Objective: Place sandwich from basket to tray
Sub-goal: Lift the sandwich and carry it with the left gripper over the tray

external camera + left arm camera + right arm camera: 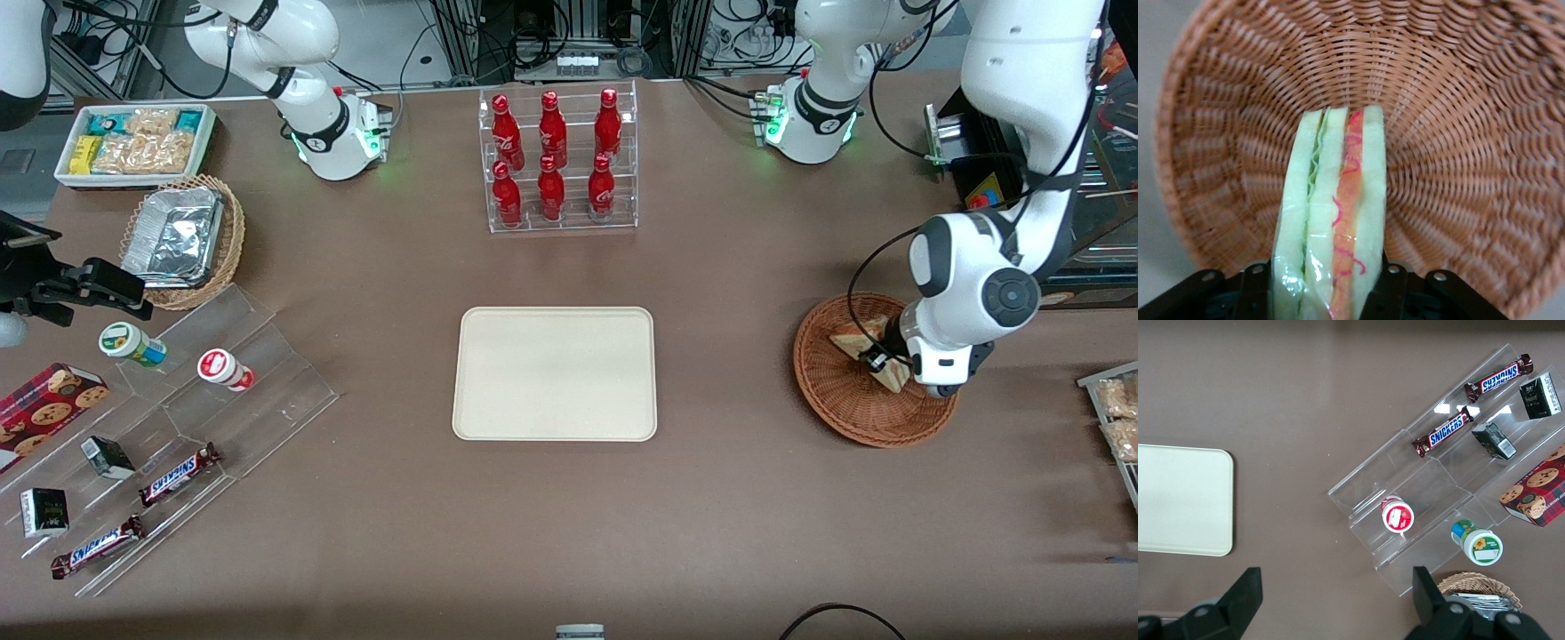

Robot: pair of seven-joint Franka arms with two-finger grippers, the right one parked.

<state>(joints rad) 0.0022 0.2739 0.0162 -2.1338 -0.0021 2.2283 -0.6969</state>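
Observation:
The sandwich (855,340) is a pale wedge in the reddish-brown wicker basket (836,404) toward the working arm's end of the table. My left gripper (889,360) reaches down into the basket and is shut on the sandwich. In the left wrist view the sandwich (1338,200) stands edge-on between the black fingers (1395,283), its green, orange and red layers showing, with the basket's weave (1458,133) around it. The gripper (1328,283) presses both bread faces. The cream tray (556,373) lies flat at the table's middle, also seen as the tray (1178,500) in the right wrist view.
A clear rack of red bottles (556,160) stands farther from the front camera than the tray. Toward the parked arm's end are an acrylic stand with snacks (178,418), a tan basket with a foil container (182,240) and a white bin (133,142). Snack packets (1116,418) lie beside the basket.

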